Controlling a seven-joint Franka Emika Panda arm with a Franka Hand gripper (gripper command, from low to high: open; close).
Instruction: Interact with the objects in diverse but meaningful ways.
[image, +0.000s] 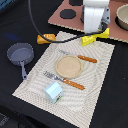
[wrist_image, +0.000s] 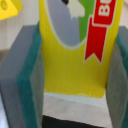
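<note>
In the wrist view a yellow box with a red label fills the gap between my gripper's grey, teal-edged pads, which press on both of its sides. The exterior view shows the white gripper well above the far edge of the striped placemat, with the box at its tips. A yellow cheese wedge lies right beside the box, and its corner also shows in the wrist view. A golden-brown bread loaf rests at the mat's far corner toward the exterior view's left. A pale blue-and-white milk carton stands on the mat's near part.
A tan plate sits mid-mat between an orange-handled knife and fork. A grey pan lies off the mat on the exterior view's left. Behind the gripper is a brown stove board with a beige pot.
</note>
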